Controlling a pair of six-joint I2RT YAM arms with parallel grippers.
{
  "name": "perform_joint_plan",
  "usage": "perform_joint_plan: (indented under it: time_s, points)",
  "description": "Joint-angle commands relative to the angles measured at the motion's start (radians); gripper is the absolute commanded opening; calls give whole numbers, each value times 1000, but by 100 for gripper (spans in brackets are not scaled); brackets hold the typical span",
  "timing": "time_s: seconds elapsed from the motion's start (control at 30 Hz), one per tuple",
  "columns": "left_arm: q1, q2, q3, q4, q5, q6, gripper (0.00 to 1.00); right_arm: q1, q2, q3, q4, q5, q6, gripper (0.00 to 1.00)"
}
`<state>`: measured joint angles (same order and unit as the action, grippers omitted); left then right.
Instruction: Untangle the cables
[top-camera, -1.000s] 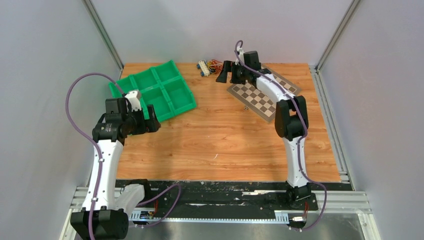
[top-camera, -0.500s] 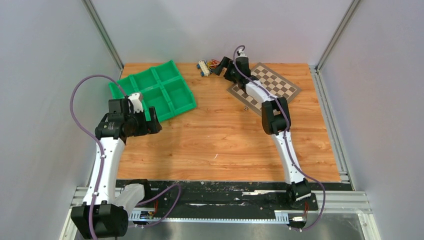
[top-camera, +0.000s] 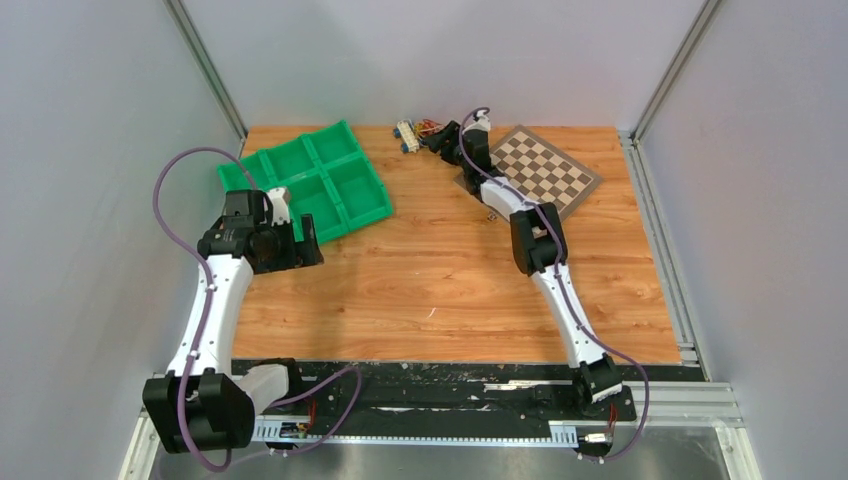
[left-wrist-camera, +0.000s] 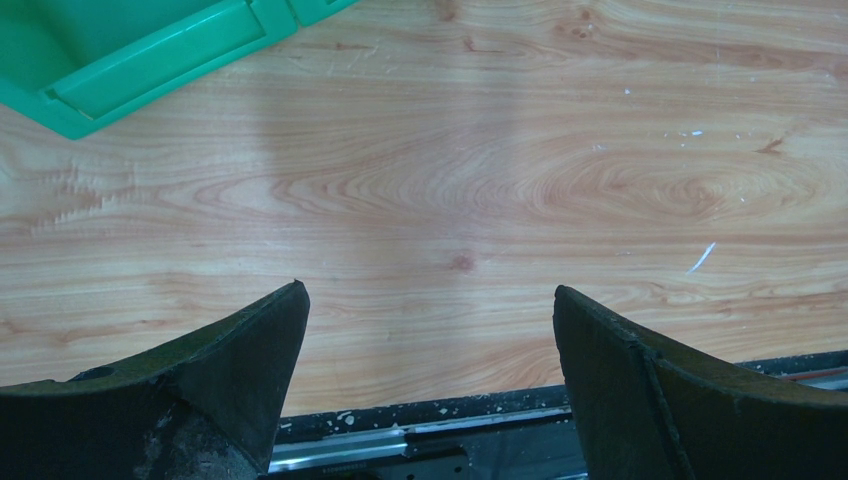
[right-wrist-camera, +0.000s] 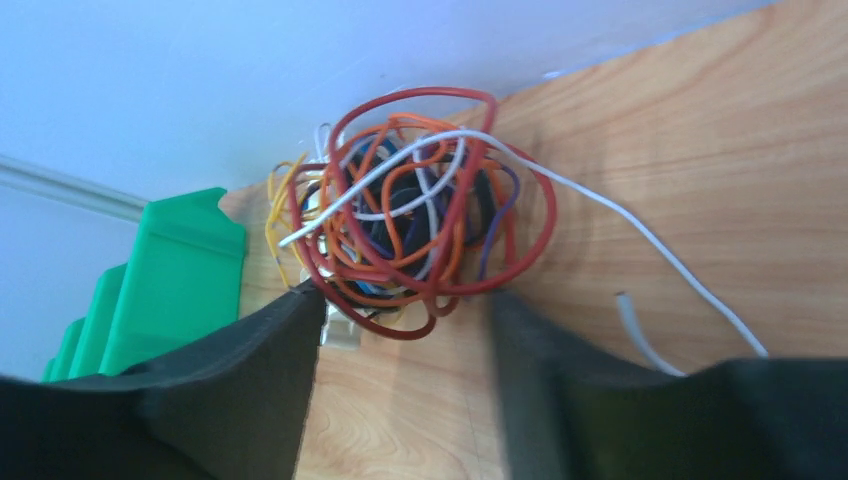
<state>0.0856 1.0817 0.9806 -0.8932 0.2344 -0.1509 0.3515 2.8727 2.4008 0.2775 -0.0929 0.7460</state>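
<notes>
Nearby: green tray (top-camera: 355, 224) left of cable tangle (top-camera: 429, 127) (checkerboard (top-camera: 545, 170) right)

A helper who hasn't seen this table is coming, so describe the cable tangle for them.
At the far edge of the wooden table, between the green tray and the checkerboard, sits the cable tangle, just ahead of the right gripper. It's the only ball of looped red, orange and white wires.

The cable tangle (top-camera: 428, 126) lies far back on the table (top-camera: 440, 270), between tray (top-camera: 322, 178) at left and checkerboard (top-camera: 545, 170) at right
</notes>
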Motion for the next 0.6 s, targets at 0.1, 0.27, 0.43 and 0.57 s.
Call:
perform_joint_plan:
  time_s: [0.1,0.27,0.43,0.57]
  points:
    - [5,32,76,-23,-27,17,100,7,65,91,72,12,-8,21]
    - [6,19,79,-25,1,6,100,-13,-48,46,72,-92,-14,0]
    - [6,-23,98,-24,-13,15,100,-42,-280,-68,45,-220,-48,0]
    - [6,-87,107,2,21,41,100,-53,-546,-239,3,-344,-150,0]
